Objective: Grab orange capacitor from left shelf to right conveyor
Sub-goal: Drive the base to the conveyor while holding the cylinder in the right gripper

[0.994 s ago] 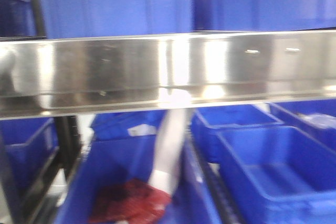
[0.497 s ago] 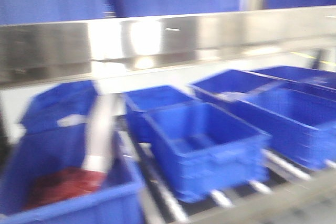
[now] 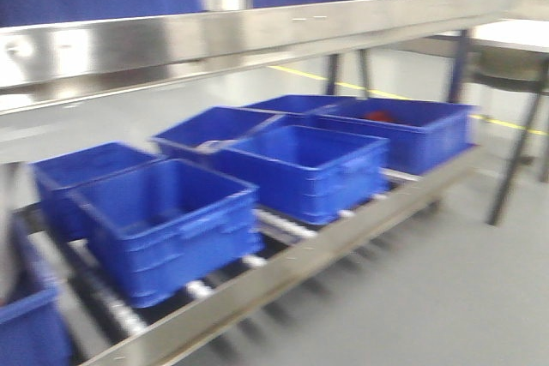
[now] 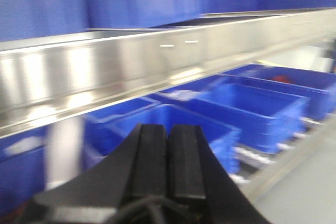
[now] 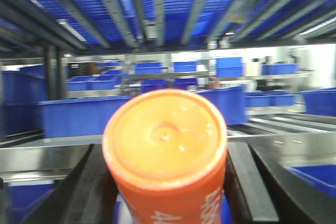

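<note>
In the right wrist view the orange capacitor (image 5: 165, 150) fills the centre, flat top toward the camera, with white print low on its side. My right gripper (image 5: 168, 147) is shut on it, one black finger pressed against each side. The left gripper (image 4: 168, 128) is shut with nothing in it, its two black pads touching. It hangs in front of the left shelf (image 4: 131, 66), whose shiny steel lip also crosses the top of the front view as a long band (image 3: 257, 36). The right conveyor is out of view.
Several blue plastic bins (image 3: 171, 212) (image 3: 309, 165) sit on the roller rack below the steel lip, one holding something red (image 3: 377, 115). More blue bins stand above the lip. Grey floor (image 3: 429, 297) and dark table legs (image 3: 515, 160) lie to the right.
The front view has swung to the right: the shelf lip and blue bins slid left, and the floor and table legs came into view. All frames are motion-blurred.
</note>
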Action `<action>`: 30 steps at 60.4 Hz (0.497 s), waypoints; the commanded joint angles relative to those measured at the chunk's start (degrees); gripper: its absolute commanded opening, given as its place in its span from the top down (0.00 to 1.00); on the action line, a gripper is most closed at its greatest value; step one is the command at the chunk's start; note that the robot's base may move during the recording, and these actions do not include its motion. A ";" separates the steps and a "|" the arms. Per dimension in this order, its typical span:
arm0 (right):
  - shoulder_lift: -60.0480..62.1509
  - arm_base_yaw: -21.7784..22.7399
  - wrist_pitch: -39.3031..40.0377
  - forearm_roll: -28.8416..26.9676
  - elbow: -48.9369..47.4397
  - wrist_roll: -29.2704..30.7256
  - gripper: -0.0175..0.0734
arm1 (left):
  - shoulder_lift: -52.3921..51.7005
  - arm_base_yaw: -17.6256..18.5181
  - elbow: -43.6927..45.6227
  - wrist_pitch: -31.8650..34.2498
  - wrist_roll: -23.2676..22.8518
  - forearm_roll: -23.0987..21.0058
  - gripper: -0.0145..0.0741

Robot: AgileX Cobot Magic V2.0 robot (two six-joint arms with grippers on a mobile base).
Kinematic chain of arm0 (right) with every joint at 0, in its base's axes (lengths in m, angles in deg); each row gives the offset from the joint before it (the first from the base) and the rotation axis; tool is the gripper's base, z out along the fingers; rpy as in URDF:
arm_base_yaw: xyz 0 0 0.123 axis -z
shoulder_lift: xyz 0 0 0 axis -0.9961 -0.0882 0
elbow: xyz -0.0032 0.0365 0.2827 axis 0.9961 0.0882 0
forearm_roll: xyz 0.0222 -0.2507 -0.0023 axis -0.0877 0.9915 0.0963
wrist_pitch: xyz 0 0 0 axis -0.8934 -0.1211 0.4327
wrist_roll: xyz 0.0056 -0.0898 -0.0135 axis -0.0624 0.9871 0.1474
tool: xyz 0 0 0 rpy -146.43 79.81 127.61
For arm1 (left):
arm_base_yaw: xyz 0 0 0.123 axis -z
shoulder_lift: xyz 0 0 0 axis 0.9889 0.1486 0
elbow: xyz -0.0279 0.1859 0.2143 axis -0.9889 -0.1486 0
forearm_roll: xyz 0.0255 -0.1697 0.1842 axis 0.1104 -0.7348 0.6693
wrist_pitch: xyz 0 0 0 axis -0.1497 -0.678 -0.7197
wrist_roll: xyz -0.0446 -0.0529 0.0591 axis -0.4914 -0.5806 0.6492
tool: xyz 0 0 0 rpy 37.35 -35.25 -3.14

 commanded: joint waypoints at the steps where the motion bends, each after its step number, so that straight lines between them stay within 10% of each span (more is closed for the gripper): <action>1: 0.74 0.01 5.19 0.74 -1.55 0.65 0.75 | -0.40 0.12 -1.25 5.07 0.00 -0.18 0.98; 30: 0.74 0.01 5.19 0.74 -1.55 0.65 0.75 | -0.40 0.12 -1.25 5.07 0.00 -0.18 0.98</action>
